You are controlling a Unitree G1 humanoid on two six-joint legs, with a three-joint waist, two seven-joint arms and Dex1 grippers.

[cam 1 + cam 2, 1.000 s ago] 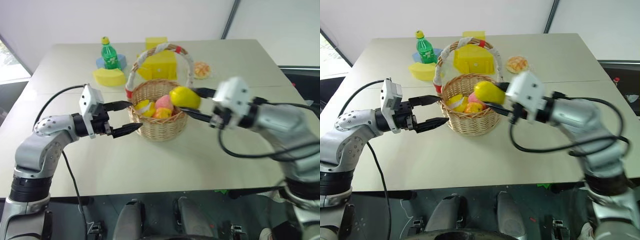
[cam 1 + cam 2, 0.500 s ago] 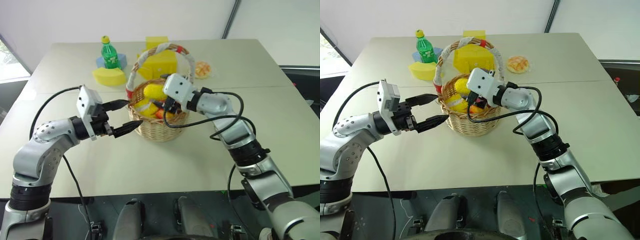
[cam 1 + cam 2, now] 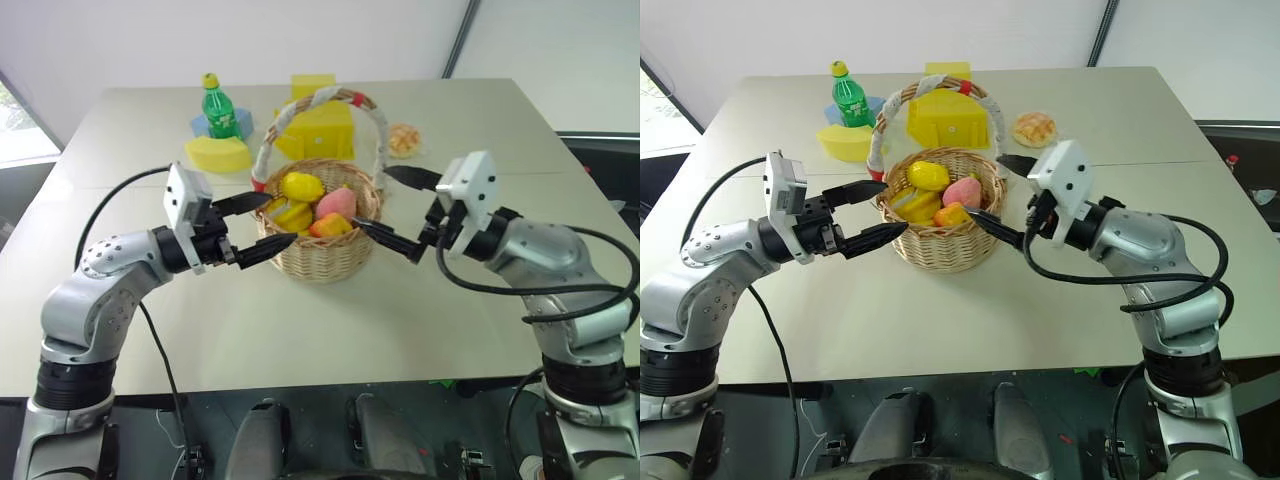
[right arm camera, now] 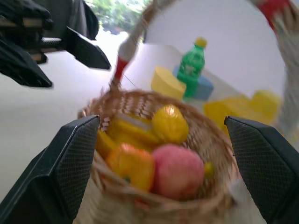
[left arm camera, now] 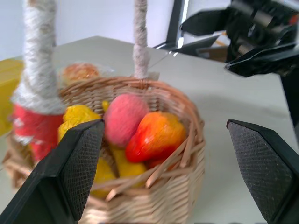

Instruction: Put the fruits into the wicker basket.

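The wicker basket (image 3: 322,262) stands mid-table with its tall white handle (image 3: 316,101) banded in red. Inside lie the fruits: a yellow oval one (image 3: 302,186), a pink peach (image 3: 337,203) and a red-and-yellow one (image 3: 329,226), with more yellow pieces beneath. My left gripper (image 3: 281,217) is open at the basket's left rim and holds nothing. Just off the right rim, my right gripper (image 3: 370,197) is open wide and empty. The left wrist view shows the peach (image 5: 124,119) and the red-and-yellow fruit (image 5: 156,135) in the basket.
Behind the basket stand a yellow box (image 3: 322,125), a green bottle (image 3: 221,105) on a blue piece and a yellow wedge (image 3: 219,153). A pale orange bun (image 3: 404,139) lies at the back right. The table's front edge (image 3: 330,372) runs below both arms.
My right gripper brought the yellow oval fruit over the basket, let it go inside and drew back to the right, open. The left gripper stayed at the basket's left side.
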